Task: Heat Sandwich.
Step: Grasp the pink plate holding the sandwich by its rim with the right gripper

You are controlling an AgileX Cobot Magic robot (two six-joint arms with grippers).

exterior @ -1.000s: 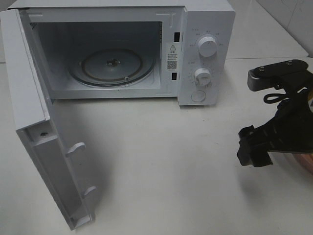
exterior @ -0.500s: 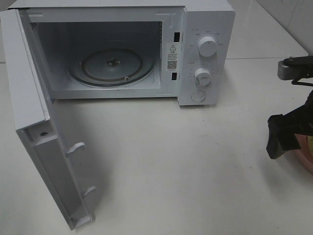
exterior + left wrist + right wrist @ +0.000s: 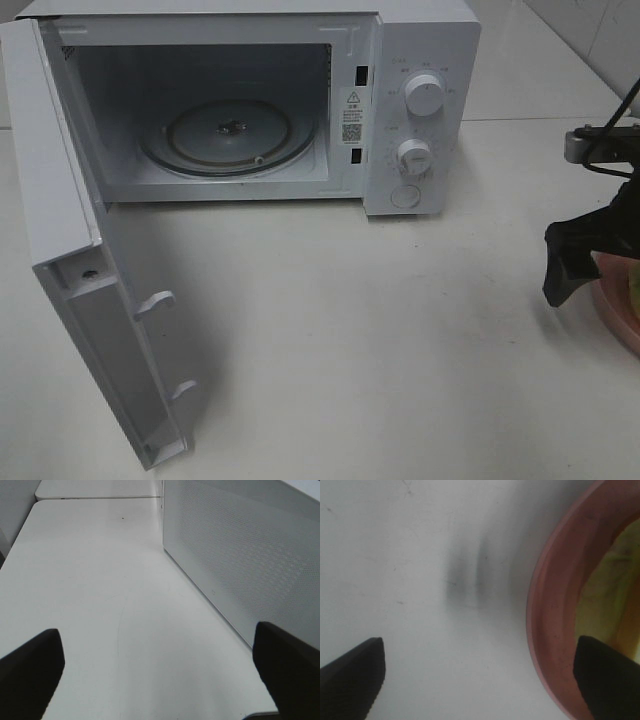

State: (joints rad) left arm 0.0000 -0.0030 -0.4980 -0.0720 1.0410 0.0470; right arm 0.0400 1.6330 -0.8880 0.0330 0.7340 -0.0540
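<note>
Since a second ago, the right end effector (image 3: 479,680) has slid across the tabletop (image 3: 350,330) toward 3 o'clock, over the pink plate (image 3: 550,630) rim, fingers spread wide. The sandwich (image 3: 605,605) lies on that plate, mostly cut off. The left end effector (image 3: 159,675), likewise spread, hangs beside a white perforated panel (image 3: 240,565). The microwave (image 3: 420,110) door (image 3: 70,250) stands open.
</note>
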